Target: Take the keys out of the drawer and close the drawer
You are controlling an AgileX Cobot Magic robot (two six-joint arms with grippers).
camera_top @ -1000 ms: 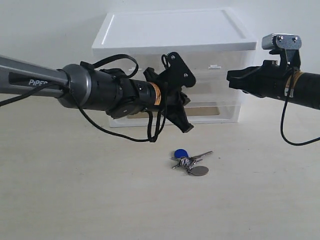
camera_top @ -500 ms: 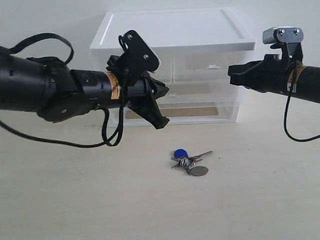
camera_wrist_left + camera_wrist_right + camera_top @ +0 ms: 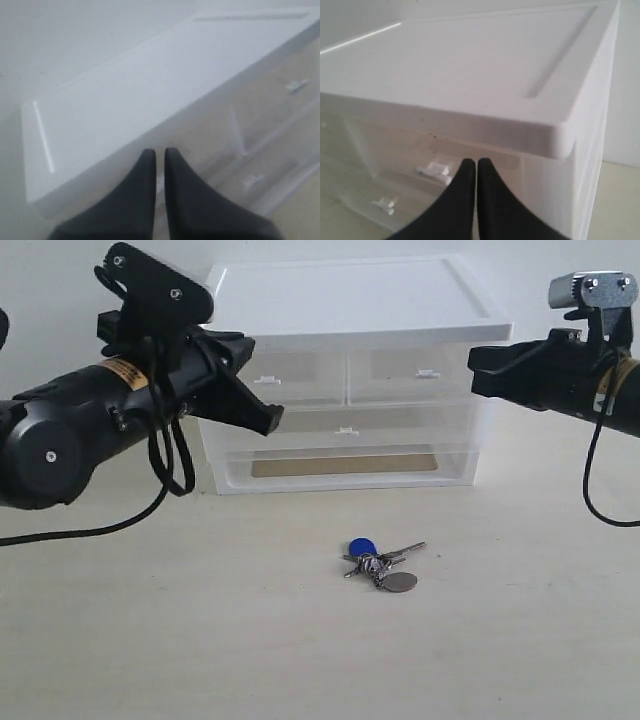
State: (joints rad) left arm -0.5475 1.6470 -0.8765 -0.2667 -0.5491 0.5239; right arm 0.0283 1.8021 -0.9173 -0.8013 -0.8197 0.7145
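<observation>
Bare tabletop all around keys

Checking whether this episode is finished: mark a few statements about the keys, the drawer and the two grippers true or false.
1. The keys lie on the table in front of the drawer unit. True.
2. The left gripper holds the keys. False: it is shut on nothing, raised near the unit's upper left corner, far from the keys.
3. The wide drawer stands pulled out. False: it looks pushed in, its front flush with the unit.
4. The right gripper is shut and empty, raised by the unit's upper right corner. True.
</observation>
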